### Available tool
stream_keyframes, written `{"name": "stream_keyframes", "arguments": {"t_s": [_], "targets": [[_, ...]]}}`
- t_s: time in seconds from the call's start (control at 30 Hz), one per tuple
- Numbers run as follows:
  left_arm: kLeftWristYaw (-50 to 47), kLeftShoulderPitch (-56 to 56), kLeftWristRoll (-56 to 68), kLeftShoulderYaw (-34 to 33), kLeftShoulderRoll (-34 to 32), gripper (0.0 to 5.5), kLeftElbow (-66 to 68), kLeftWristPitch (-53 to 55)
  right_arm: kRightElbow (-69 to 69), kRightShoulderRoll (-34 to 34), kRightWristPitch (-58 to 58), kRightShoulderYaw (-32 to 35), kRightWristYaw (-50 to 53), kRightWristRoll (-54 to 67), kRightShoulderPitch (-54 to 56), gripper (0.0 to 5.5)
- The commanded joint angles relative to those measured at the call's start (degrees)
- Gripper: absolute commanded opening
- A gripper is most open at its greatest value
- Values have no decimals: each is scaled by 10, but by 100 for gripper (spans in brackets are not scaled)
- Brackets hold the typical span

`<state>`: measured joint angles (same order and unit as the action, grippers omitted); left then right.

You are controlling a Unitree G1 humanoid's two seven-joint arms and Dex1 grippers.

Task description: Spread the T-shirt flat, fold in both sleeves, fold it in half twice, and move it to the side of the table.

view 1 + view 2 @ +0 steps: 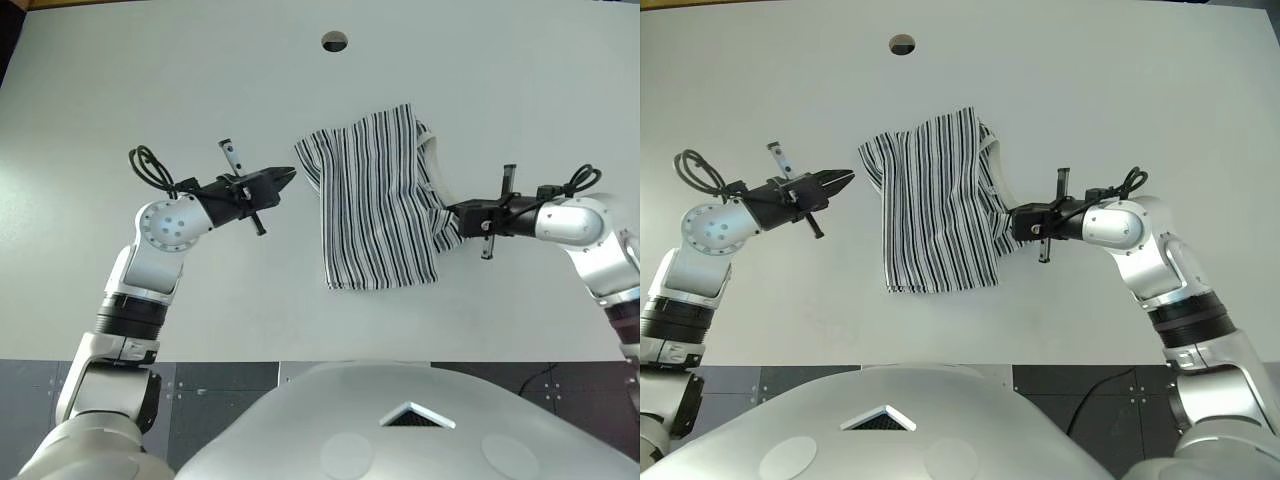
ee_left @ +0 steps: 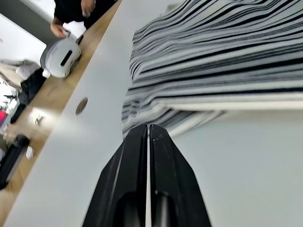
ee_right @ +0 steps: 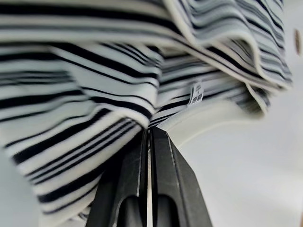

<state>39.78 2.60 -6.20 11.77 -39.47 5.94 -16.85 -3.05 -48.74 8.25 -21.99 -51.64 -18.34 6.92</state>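
Observation:
The black-and-white striped T-shirt lies folded into a narrow upright rectangle on the white table, with a sleeve sticking out at its far left corner. My left gripper is shut and holds nothing, its tip just left of that sleeve and a little apart from it; the left wrist view shows its fingertips pressed together short of the cloth. My right gripper is shut on the T-shirt's right edge, where the fabric bunches toward it. In the right wrist view the fingertips pinch striped cloth near the white neck label.
A round cable hole sits in the table beyond the shirt. Bare tabletop extends on both sides, and the front edge runs close to me. In the left wrist view a white device rests on a wooden surface past the table's far edge.

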Motion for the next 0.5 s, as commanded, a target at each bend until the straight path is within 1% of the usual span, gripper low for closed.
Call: {"name": "stream_keyframes", "arguments": {"t_s": [0.03, 0.17, 0.23, 0.3, 0.37, 0.4, 0.43, 0.5], "targets": [[15, -39, 5, -15, -24, 12, -14, 11, -66, -27, -25, -8, -62, 34, -52, 10], [4, -44, 3, -28, -22, 12, -2, 7, -148, -34, -44, -14, -90, 54, -94, 10], [-5, -43, -7, -32, -21, 12, 10, -3, -176, -26, -53, -10, -86, 58, -102, 10], [-26, -46, -21, -35, -19, 12, 21, -33, -158, 2, -41, 17, -43, 59, -79, 10], [-46, -59, -41, -38, -27, 12, 29, -77, -121, 29, 5, 54, 18, 61, -50, 10], [-54, -67, -55, -38, -36, 29, 32, -97, -107, 33, 20, 66, 29, 67, -42, 10], [-57, -78, -68, -38, -48, 37, 34, -116, -97, 32, 35, 75, 37, 70, -39, 29], [-55, -96, -74, -41, -66, 74, 32, -145, -85, 23, 53, 80, 37, 69, -43, 65]]}}
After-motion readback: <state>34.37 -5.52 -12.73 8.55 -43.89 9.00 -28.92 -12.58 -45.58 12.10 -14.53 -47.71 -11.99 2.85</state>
